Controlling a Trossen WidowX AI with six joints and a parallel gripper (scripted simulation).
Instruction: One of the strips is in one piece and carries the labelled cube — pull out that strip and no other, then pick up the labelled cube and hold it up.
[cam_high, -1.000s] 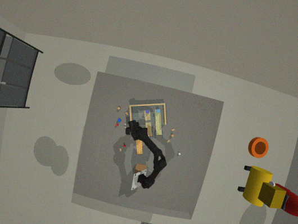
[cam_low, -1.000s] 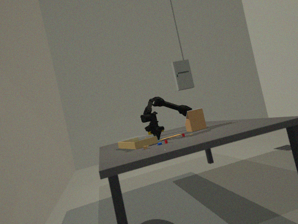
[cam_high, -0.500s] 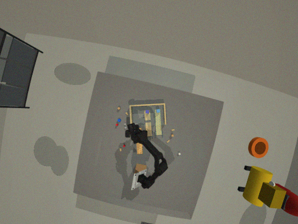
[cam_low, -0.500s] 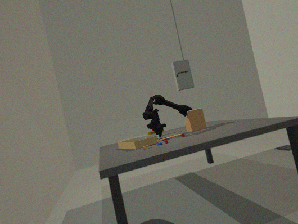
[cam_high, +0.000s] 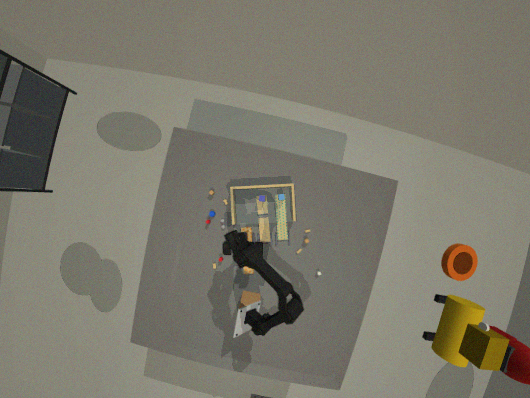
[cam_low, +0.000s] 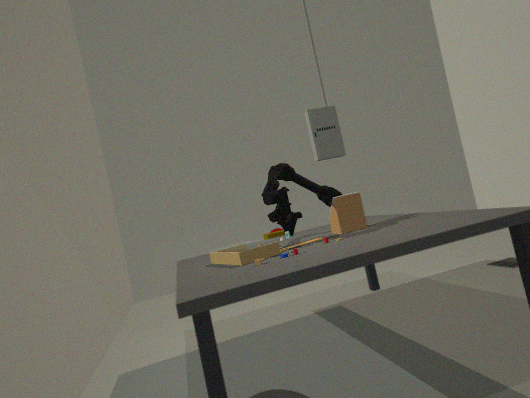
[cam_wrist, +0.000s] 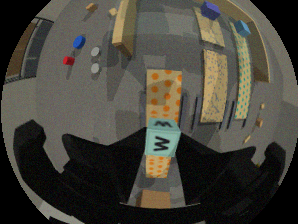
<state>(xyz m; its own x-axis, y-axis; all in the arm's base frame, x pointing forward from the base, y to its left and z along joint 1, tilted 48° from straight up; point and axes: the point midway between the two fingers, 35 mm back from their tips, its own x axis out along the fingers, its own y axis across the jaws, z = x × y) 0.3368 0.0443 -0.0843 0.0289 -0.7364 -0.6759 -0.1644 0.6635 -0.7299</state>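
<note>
A: Outside the three-sided tray (cam_high: 233, 206) (cam_low: 226, 258) (cam_wrist: 123, 26)?
B: Yes: orange-dotted strip (cam_high: 248, 270) (cam_low: 308, 243) (cam_wrist: 164, 92), pulled out.
A: Gripper (cam_high: 233, 240) (cam_low: 291, 233) (cam_wrist: 160, 132)?
B: Clamped on labelled cube (cam_low: 287, 234) (cam_wrist: 162, 144), apparently just above strip.
A: Remaining?
B: Raise cube higher; hold.

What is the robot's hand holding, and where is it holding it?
The W cube. The hand has it by two opposite sides, left and right of the W.
</note>
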